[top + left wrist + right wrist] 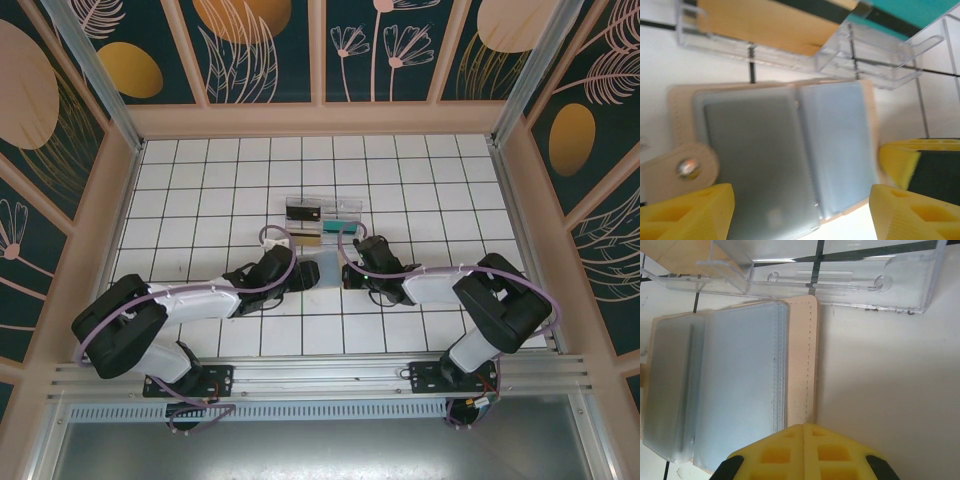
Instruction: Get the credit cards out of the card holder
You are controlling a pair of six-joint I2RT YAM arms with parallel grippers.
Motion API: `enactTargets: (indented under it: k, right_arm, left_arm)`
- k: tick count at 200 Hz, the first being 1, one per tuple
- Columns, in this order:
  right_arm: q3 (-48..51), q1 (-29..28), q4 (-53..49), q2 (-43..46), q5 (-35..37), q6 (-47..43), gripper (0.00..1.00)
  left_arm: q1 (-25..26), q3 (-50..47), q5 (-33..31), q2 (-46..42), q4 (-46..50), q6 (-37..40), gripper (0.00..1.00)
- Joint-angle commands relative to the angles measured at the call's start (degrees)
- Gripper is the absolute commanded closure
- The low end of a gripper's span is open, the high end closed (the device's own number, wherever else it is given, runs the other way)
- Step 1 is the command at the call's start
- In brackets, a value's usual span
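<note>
**A:** Spotted the card holder?

**B:** Yes, lying open and flat on the white tiled table, blue-grey inside up, tan border all round. Between the two arms, just on the near side of the clear tray

**A:** And the left gripper?

**B:** Spread wide, holding nothing. Hangs over the near edge of the holder, one of the yellow fingers by each end. Cannot tell about contact

**A:** Right gripper?

**B:** Closed tight, pads pressed together, gripping nothing. Tip down at the tan stitched edge of the holder's right half. Touching or just above, hard to say

**A:** Seen any of the credit cards?

**B:** Cannot pick one out for certain in the slots. Grey flat sheet over the left half, from the left wrist, too blurred to call a card

**A:** Anything in the tray?

**B:** A tan flat piece and a teal flat piece in neighbouring compartments. From above, also a dark piece in the far left compartment

**A:** The snap tab?

**B:** Folded out at the holder's left end, metal stud facing up
</note>
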State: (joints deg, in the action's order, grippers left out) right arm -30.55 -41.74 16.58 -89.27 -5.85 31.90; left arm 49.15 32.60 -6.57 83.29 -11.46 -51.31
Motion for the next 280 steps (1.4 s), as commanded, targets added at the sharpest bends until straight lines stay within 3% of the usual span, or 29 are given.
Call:
enactTargets:
  k: [1, 118, 171, 210, 260, 280]
  right_arm:
    - [-0.39, -0.71, -2.52, -1.83, -0.48, 0.26, 1.0]
    - [-0.05, -0.72, -2.44, -1.8, -0.48, 0.53, 1.0]
    - [0.21, -0.8, -2.21, -1.83, -0.56, 0.68, 1.0]
    - [0.23, -0.88, -2.08, -2.01, -0.57, 0.71, 1.0]
    - [0.4, -0.84, -2.23, -1.91, -0.39, 0.71, 1.0]
    - [0.33, -0.87, -2.19, -1.85, -0.39, 0.71, 1.0]
  left_arm:
    - [-0.19, -0.49, -1.07, 0.71, 1.53, -0.79, 0.29]
    - [-0.28, -0.5, -0.3, 3.82, 0.58, -2.08, 0.31]
    - [-0.28, -1.31, 5.68, 4.96, -5.97, -0.83, 0.31]
    - [-0.28, -0.78, 7.92, 5.38, -7.9, 0.41, 0.26]
    - [-0.28, -0.73, 8.16, 4.05, -7.8, 0.9, 0.02]
    - [-0.28, -0.28, 7.36, 3.14, -6.34, 1.59, 0.01]
